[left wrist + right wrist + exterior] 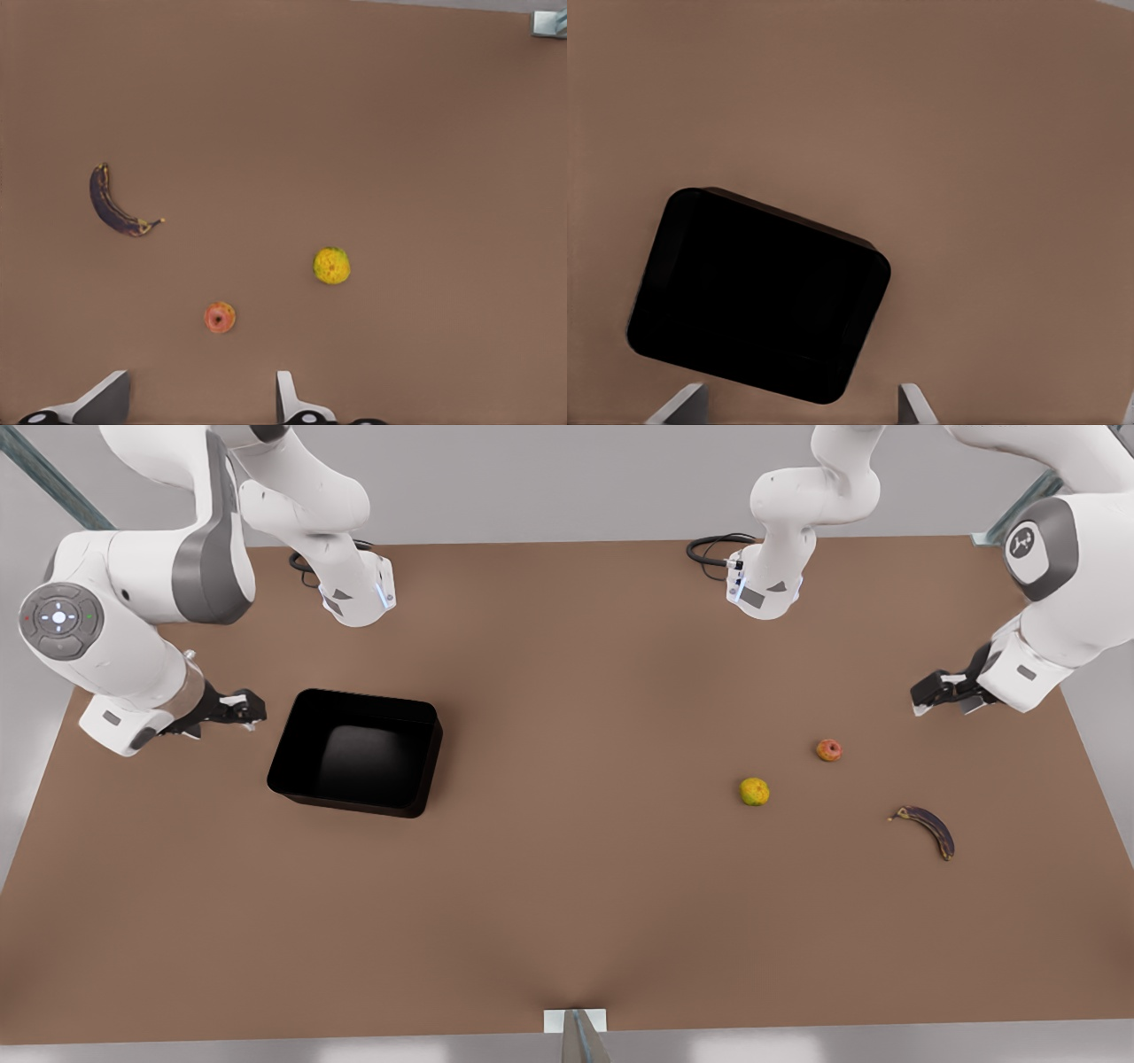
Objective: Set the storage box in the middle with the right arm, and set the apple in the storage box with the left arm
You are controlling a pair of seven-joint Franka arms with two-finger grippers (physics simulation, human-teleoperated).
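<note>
Storage box point(354, 751), empty, sits far to the front view's left of the apple point(828, 750); glossy, rigid, likely slick, best pinched at its lipped rim. Right gripper point(237, 707) hangs beside the box, left gripper point(937, 691) near the apple, both spread, holding nothing.

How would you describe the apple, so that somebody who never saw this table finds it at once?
On the brown table, look to the front view's right, away from the black storage box, where three fruits lie apart below the left gripper. The apple is the one nearest that gripper. It is small, round and red-orange, unlike the yellow-green fruit and the dark curved banana.
</note>
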